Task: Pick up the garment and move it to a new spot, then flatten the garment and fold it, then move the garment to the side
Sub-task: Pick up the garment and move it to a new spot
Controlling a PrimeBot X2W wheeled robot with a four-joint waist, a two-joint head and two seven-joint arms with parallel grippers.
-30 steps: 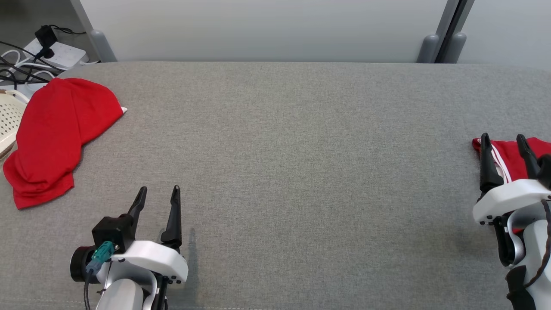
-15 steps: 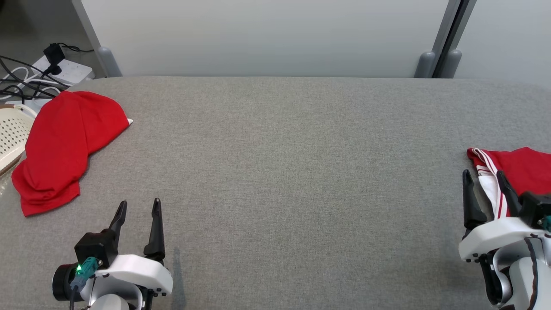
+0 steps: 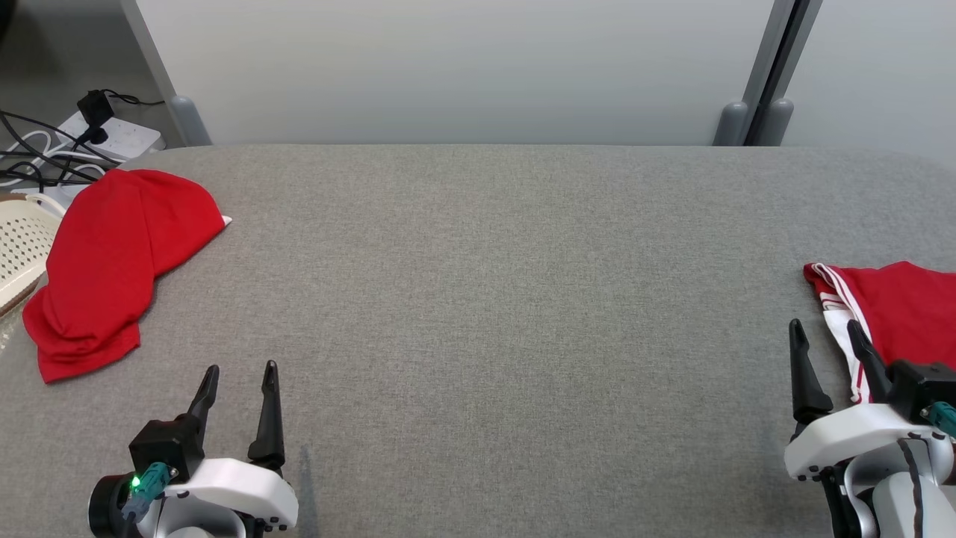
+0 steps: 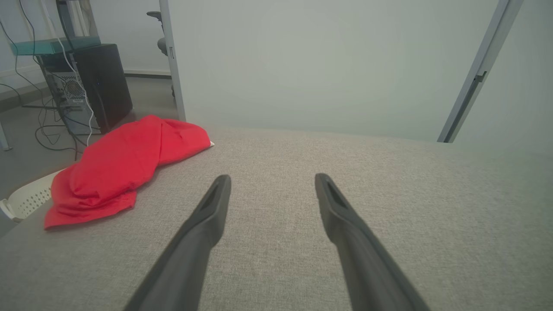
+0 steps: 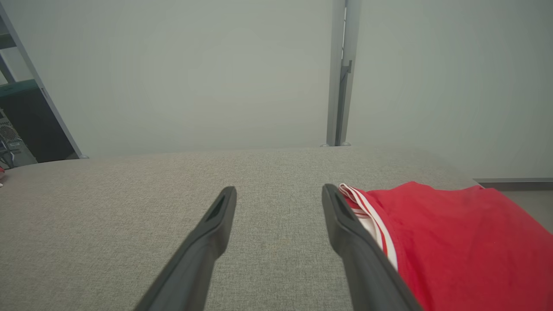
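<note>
Bare surface [image 3: 485,299] between left garment [image 3: 112,261], right garment [image 3: 907,306]

A wide grey fabric-covered table [image 3: 485,299] runs across the room, backed by a plain pale partition wall [image 3: 463,67] with a metal post [image 3: 769,67] toward the right. Past the table's left end, on the grey floor [image 4: 21,164], sit a white power strip [image 3: 119,134] with tangled cables, a black computer tower [image 4: 99,82] and a white perforated basket [image 3: 19,239]. The light is soft and even.
</note>
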